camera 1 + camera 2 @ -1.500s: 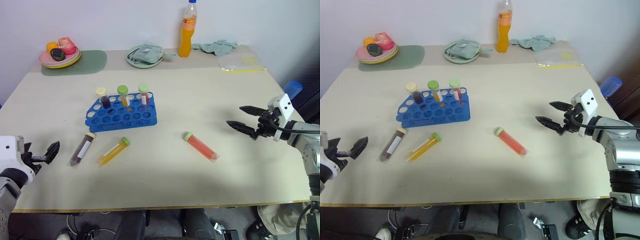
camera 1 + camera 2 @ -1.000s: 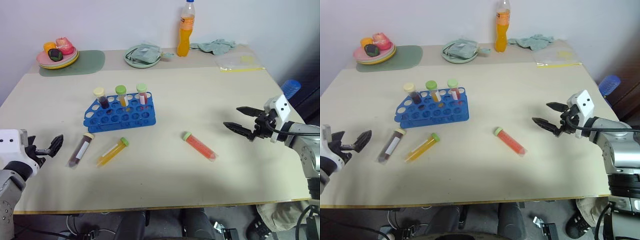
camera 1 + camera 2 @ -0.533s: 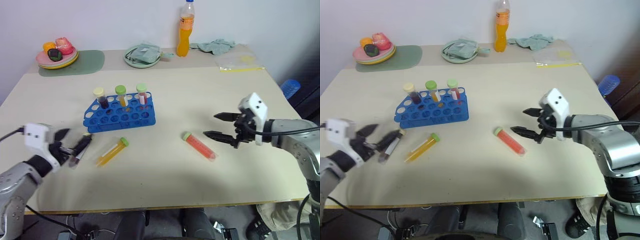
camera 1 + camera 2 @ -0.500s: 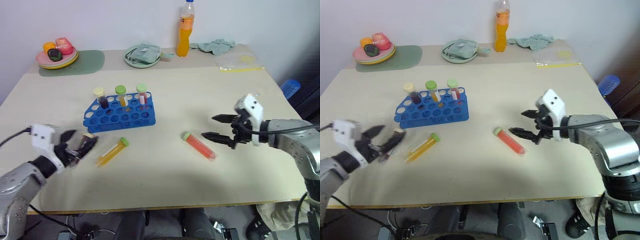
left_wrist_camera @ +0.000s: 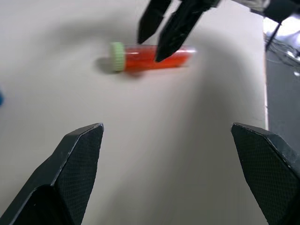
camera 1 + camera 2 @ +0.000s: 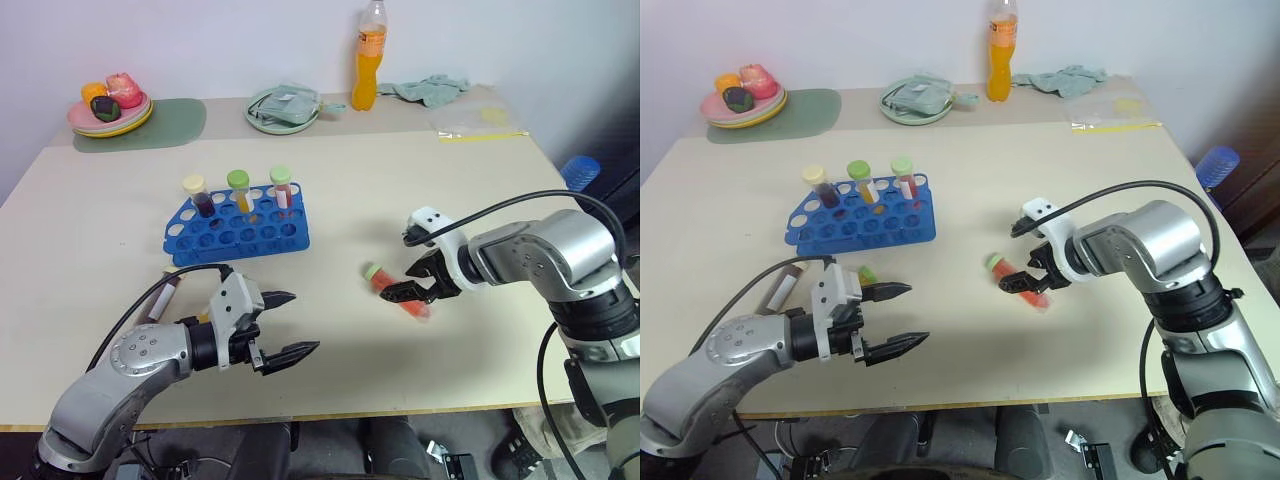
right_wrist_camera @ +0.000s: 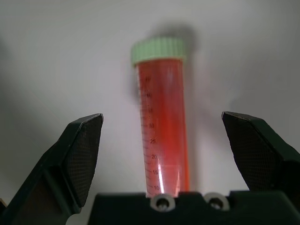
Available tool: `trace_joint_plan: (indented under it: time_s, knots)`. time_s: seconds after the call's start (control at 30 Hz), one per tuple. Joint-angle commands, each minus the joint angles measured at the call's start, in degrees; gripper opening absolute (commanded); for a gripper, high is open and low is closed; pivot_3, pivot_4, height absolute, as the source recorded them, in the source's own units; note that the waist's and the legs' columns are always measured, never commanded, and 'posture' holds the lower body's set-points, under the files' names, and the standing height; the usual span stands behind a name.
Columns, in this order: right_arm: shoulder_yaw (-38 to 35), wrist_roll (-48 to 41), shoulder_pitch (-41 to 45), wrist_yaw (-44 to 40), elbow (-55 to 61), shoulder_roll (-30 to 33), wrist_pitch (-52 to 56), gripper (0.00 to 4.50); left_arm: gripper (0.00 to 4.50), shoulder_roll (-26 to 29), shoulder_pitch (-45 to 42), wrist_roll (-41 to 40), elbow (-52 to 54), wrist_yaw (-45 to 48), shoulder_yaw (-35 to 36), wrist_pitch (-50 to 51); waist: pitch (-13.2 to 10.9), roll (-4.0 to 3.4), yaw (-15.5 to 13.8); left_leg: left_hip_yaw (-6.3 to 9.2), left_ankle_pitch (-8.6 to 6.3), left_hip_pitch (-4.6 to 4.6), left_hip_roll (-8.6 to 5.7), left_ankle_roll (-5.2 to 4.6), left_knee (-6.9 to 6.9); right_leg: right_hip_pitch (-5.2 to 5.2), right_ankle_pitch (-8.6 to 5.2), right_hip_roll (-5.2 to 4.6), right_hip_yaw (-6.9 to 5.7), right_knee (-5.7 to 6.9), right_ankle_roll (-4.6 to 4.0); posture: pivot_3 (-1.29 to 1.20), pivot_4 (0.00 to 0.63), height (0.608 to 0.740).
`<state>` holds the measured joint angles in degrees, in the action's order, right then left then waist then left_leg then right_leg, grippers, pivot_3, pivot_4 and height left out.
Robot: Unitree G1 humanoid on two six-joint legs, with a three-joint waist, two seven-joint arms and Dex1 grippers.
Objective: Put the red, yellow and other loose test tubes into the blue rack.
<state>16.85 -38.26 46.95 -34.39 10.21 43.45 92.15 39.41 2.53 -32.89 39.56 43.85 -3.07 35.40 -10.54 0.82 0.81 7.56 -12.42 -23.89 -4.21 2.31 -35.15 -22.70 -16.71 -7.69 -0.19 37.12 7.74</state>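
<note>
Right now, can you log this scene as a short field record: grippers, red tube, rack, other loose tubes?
right gripper: open, fingers straddling the red tube, not closed on it
red tube: lying on the table, green cap
left gripper: open, empty, above the table's near side
blue rack: three capped tubes upright in its back row
other loose tubes: partly hidden behind the left arm

Glossy clear plastic red tube (image 7: 162, 126), matt table (image 6: 420, 190).

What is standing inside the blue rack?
Three capped tubes stand upright in the back row of the blue rack: cream, green and green caps. Their lower ends are hidden by the rack's top plate.
</note>
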Motion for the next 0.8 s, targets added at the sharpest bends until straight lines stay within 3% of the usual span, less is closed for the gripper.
trace_joint_plan:
  time_s: [0.03,0.07,0.23,0.27,0.4,0.53,0.63,0.7,0.8]
  knots:
    - [2.2,-1.0,3.2,0.8,-2.1,-1.2,0.4,3.96,4.50,0.5,0.7,1.2,1.4,0.7,-0.9,-1.9,0.0,0.00,0.0,0.00,0.00,0.00,0.00,0.00,-0.01,0.00,0.00,0.00,0.00,0.00,0.00,0.00,0.150,0.740]
    - [2.8,-1.0,3.6,1.0,-2.7,-1.4,0.4,3.65,4.50,0.5,1.0,1.4,1.4,0.7,-1.0,-2.2,0.0,0.00,0.0,0.00,0.00,0.00,-0.01,0.00,-0.01,0.00,0.00,0.01,0.00,0.00,0.01,0.00,0.150,0.740]
    - [4.6,-3.1,5.6,0.8,-4.4,-1.1,0.4,1.04,4.50,0.7,2.8,1.9,1.6,0.8,-0.5,-2.9,0.0,0.00,0.0,0.01,0.00,-0.02,-0.01,0.00,-0.01,-0.01,0.01,0.01,0.00,0.00,0.03,0.00,0.150,0.740]
    - [4.7,-3.3,5.9,0.7,-4.1,-0.9,0.4,0.75,4.50,0.6,3.2,2.1,1.6,0.8,-0.4,-3.0,0.0,0.00,-0.1,0.01,0.00,-0.02,-0.01,0.00,-0.01,-0.01,0.01,0.01,0.00,0.00,0.03,0.00,0.150,0.740]
    - [0.0,-2.6,5.1,1.2,-1.5,-3.1,-1.5,0.75,4.50,-0.5,4.2,1.6,0.4,-0.6,1.8,-3.2,0.0,0.00,-0.1,0.02,0.00,-0.02,-0.02,0.00,-0.01,-0.01,0.02,0.01,0.00,0.00,0.04,0.00,0.150,0.740]
    - [-5.0,2.8,-2.1,-0.9,8.5,-4.1,-26.0,0.75,4.50,-2.8,6.7,1.4,-2.9,-4.6,8.7,-3.8,0.0,-0.01,-0.1,0.02,0.00,-0.03,-0.03,0.00,0.02,-0.06,0.05,0.05,-0.01,0.03,0.11,0.00,0.150,0.740]
    - [-7.6,6.3,-7.9,-0.9,12.3,-8.8,-41.8,0.75,4.50,-5.5,6.5,2.0,-6.1,-9.3,14.1,-4.7,0.0,0.01,-0.1,-0.01,0.00,-0.03,-0.05,0.00,0.00,-0.05,0.05,0.07,-0.03,0.06,0.12,0.00,0.150,0.740]
    - [-10.0,5.5,-11.0,3.2,12.0,-19.3,-50.1,0.75,4.50,-7.2,5.0,3.4,-8.7,-12.7,17.7,-6.4,0.0,0.05,0.2,0.01,0.01,0.01,-0.04,0.02,-0.01,-0.04,0.07,0.09,-0.02,0.09,0.15,0.00,0.150,0.740]
    - [-4.5,16.1,-11.6,7.2,1.0,-31.9,-69.3,0.75,4.50,-10.0,2.4,4.7,-13.0,-14.2,20.4,-12.0,0.0,0.03,0.5,0.02,0.05,0.17,0.04,0.08,0.03,-0.01,0.13,0.21,0.00,0.16,0.05,0.00,0.150,0.740]
